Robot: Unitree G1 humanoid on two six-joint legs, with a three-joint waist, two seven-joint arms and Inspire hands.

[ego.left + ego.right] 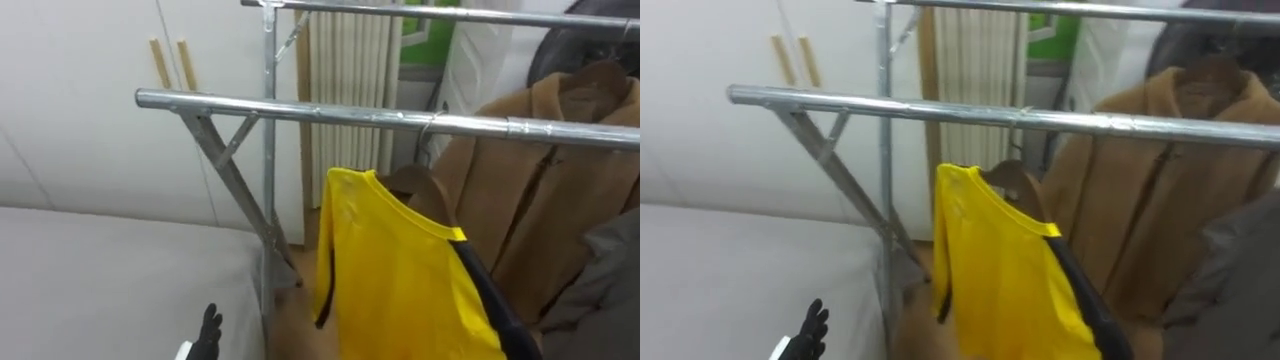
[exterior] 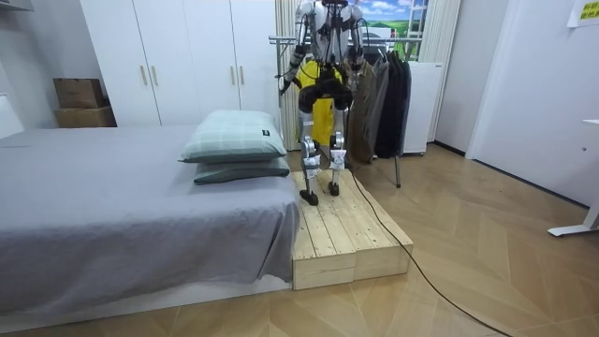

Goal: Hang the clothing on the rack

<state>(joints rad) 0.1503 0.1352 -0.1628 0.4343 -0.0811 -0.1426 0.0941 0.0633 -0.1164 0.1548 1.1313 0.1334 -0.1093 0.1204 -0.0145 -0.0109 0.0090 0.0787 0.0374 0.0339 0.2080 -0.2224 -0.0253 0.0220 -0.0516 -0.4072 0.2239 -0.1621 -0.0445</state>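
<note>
One yellow shirt [image 1: 400, 270] hangs on its wooden hanger [image 1: 428, 190], hooked over the front rail [image 1: 300, 108], and the left hand [image 1: 208, 335], low, fingers relaxed and holding nothing, could snag the cloth if it rises and tip the hook off.

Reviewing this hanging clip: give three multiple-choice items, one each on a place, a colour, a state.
1. Where is the yellow fabric shirt with black trim? A on the bed; B on the front silver metal rail; C on the floor.
2. What colour is the fleecy coat beside it? A brown; B blue; C white.
3. How is the left robot hand? A shut on the shirt; B shut on the rail; C open.
Answers: B, its brown wooden hanger hooks over the rail; A, tan-brown fabric; C, straight fingers hold nothing.
</note>
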